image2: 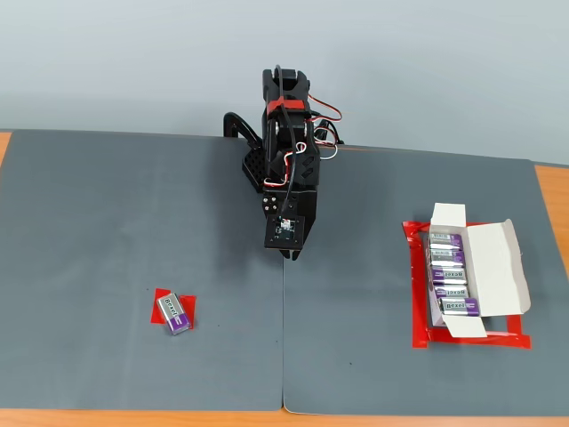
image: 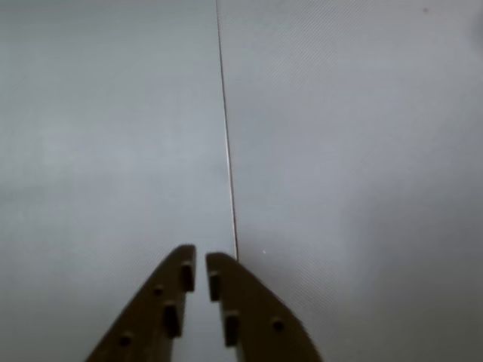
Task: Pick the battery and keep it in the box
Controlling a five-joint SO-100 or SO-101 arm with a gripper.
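Claw (image: 201,264): nearly closed, only a narrow gap seen between the 2 brown fingers in the wrist view; nothing is held.
Claw position: pointed down over the seam (image: 226,143) where 2 grey mats meet, with bare mat on both sides; in the fixed view the claw (image2: 286,253) is seen at the low end of the folded arm.
Arm (image2: 286,151): black, with a red band and loose wires, placed at the far middle edge of the table (image2: 551,191).
Battery (image2: 174,313): laid flat and slightly tilted on a small red tape patch (image2: 160,295), on the left mat (image2: 107,222) in the fixed view, well apart from the claw.
Box (image2: 498,271): white carton with its flaps folded open, set on the right mat (image2: 373,347) in the fixed view, inside a red tape outline (image2: 471,340).
Box contents: a row of batteries (image2: 449,276) with purple ends is seen inside; 5 can be counted.
Separation: battery and box are placed at opposite sides of the table, with the arm between them.
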